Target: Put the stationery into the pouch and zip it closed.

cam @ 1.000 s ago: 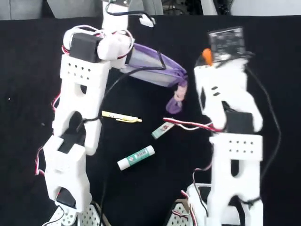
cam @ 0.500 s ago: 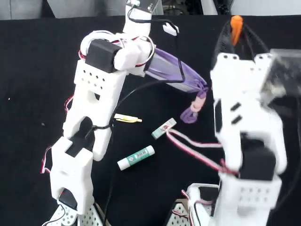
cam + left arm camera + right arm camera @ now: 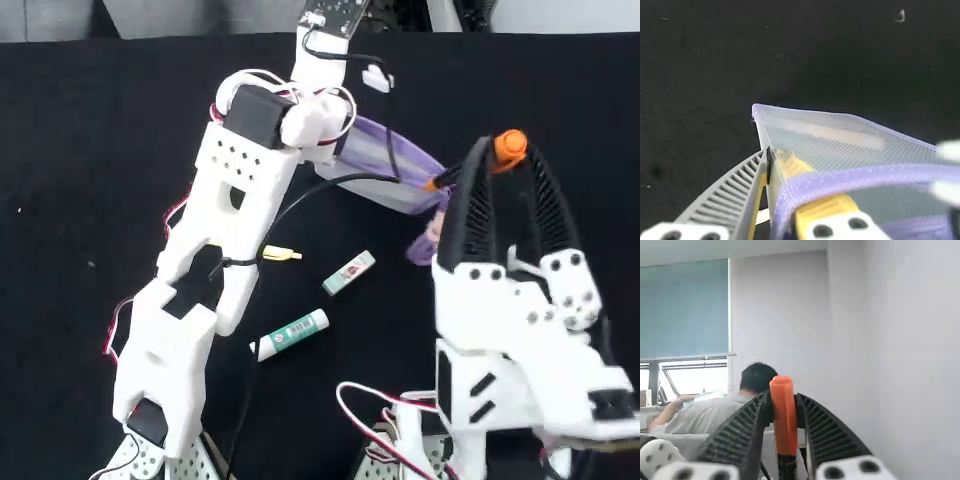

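A purple-edged mesh pouch [image 3: 385,165] hangs off the table, pinched at one corner by my left gripper [image 3: 772,155], which is shut on the pouch [image 3: 840,145]. My right gripper [image 3: 505,170] is raised high and tilted upward, shut on an orange pen [image 3: 511,146] that sticks out past its fingertips; the right wrist view shows the orange pen [image 3: 784,415] upright in the right gripper [image 3: 784,397]. On the black table lie a yellow pen [image 3: 280,253], a small green-and-white eraser [image 3: 349,272] and a white glue stick [image 3: 290,334].
The left arm [image 3: 220,250] stretches over the yellow pen and partly covers it. The right arm's body [image 3: 520,340] fills the near right of the table. The pouch's pink pull and purple loop [image 3: 428,235] dangle beside the right gripper.
My right arm has swung up and to the right with the orange pen. The left arm has carried the pouch to the right.
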